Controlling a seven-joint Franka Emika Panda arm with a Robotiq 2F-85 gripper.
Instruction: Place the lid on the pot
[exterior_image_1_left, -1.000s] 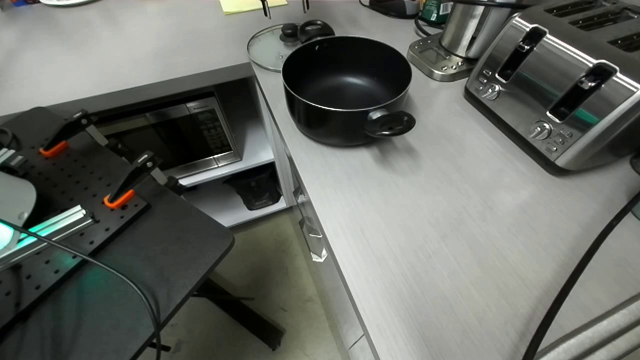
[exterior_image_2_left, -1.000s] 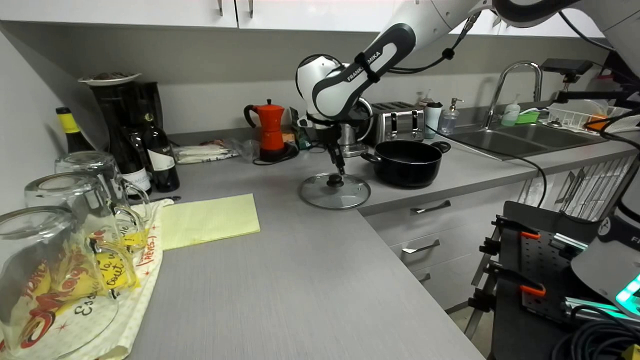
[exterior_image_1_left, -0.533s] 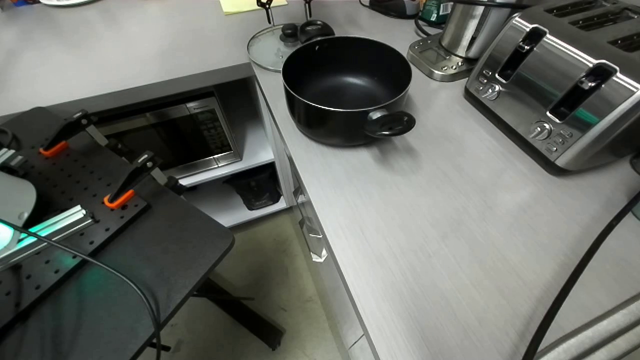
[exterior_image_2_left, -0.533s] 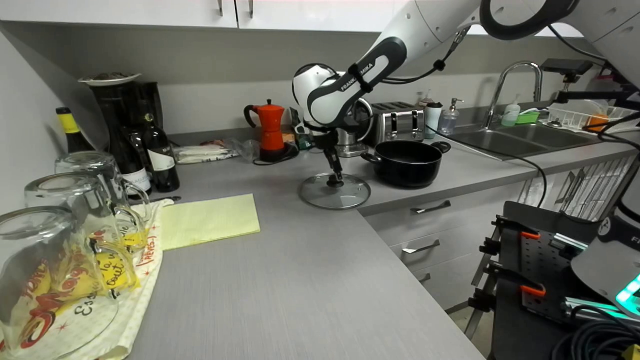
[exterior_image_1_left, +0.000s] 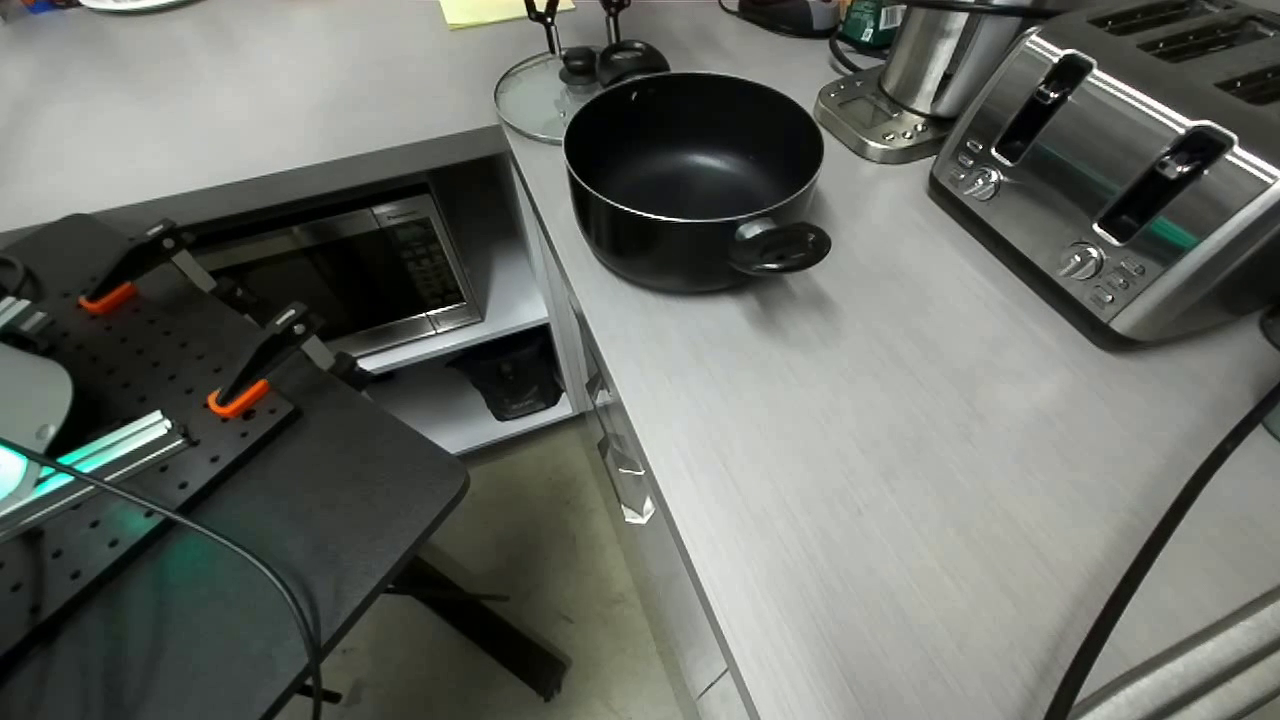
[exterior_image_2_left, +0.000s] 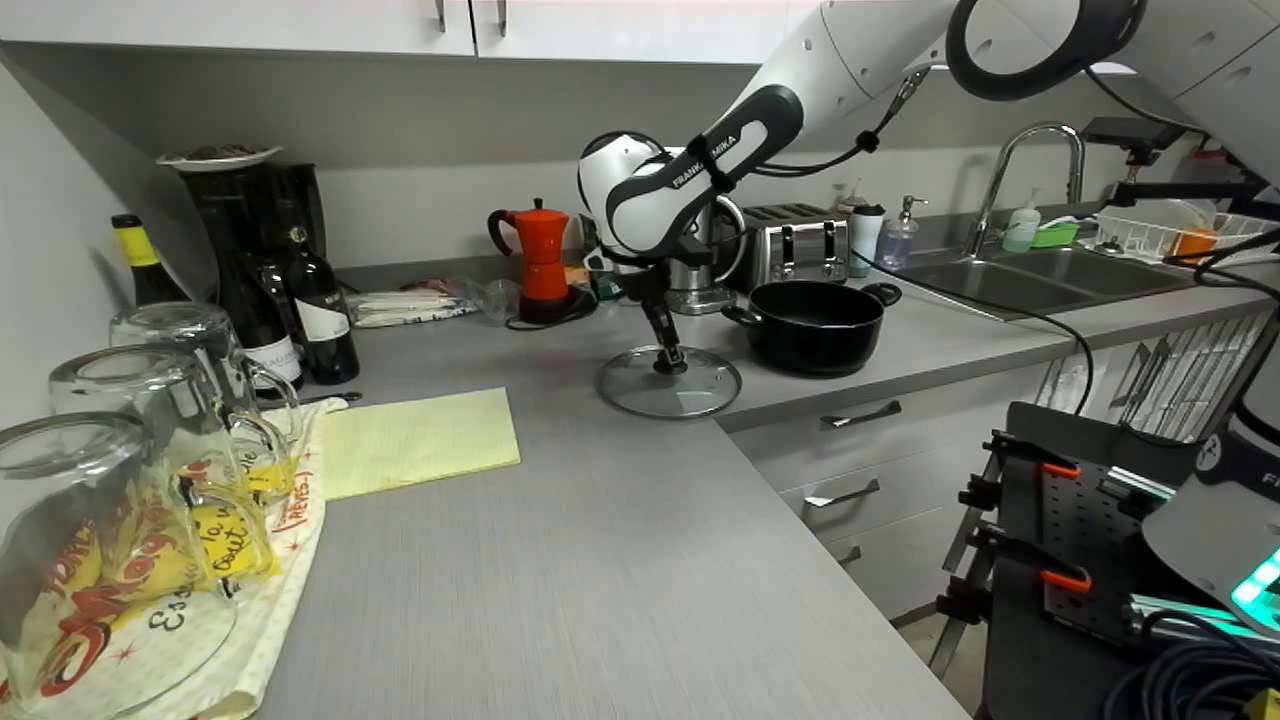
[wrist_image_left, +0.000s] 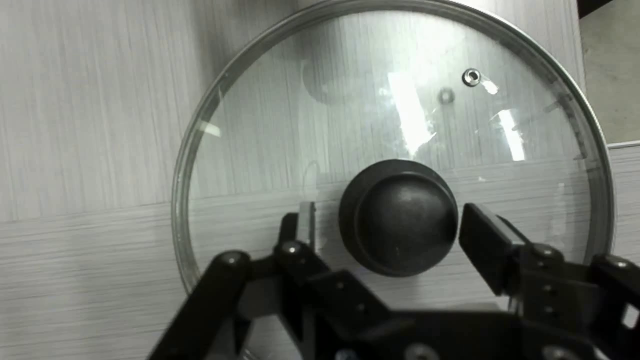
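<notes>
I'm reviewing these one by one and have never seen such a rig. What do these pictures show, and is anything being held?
The machine is a jointed white robot arm ending in a black two-fingered gripper. The two wide pictures come from cameras outside the robot; the close one is from a camera on its wrist, looking down.

On the grey countertop are a round clear glass lid with a black knob and, beside it, a wide black pot with side handles. A silver toaster stands nearby.

Nothing appears to be held: in the wrist view, the open gripper straddles the knob with a gap on one side. The lid is not yet on the pot.
</notes>
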